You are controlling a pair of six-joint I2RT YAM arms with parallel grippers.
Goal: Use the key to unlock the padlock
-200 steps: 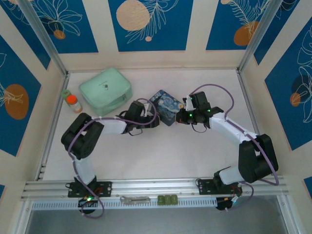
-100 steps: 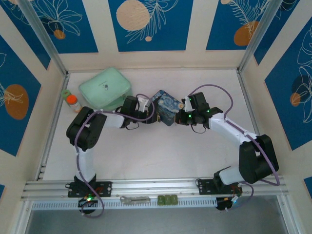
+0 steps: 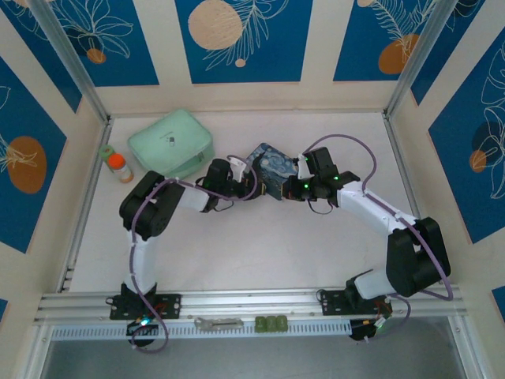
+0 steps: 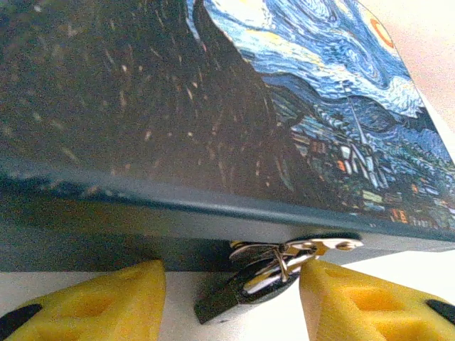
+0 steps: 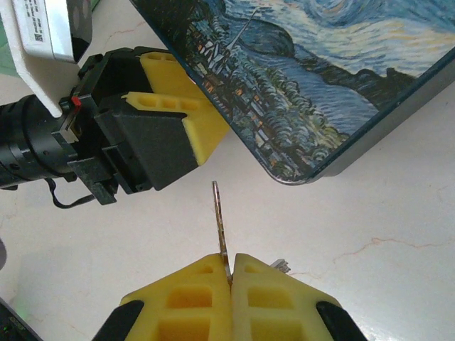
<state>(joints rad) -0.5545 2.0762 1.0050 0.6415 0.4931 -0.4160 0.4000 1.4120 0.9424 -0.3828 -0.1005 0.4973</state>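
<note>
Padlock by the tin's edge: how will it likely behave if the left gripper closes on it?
The padlock looks small and metal, so it is probably rigid and heavy for its size. Its silvery shackle may swing when lifted. Hooked on the tin's metal clasp between the fingers of the left gripper, it could slide or pivot before seating.

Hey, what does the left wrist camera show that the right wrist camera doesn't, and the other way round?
Left wrist view: the padlock hooked on the clasp at the side wall of the tin, between the yellow fingers of the left gripper, which stand apart on either side of it. Right wrist view: the right gripper shut on the key, its tip pointing toward the tin, and the left gripper seen from outside at the tin's edge. Both: the starry-night tin.
</note>
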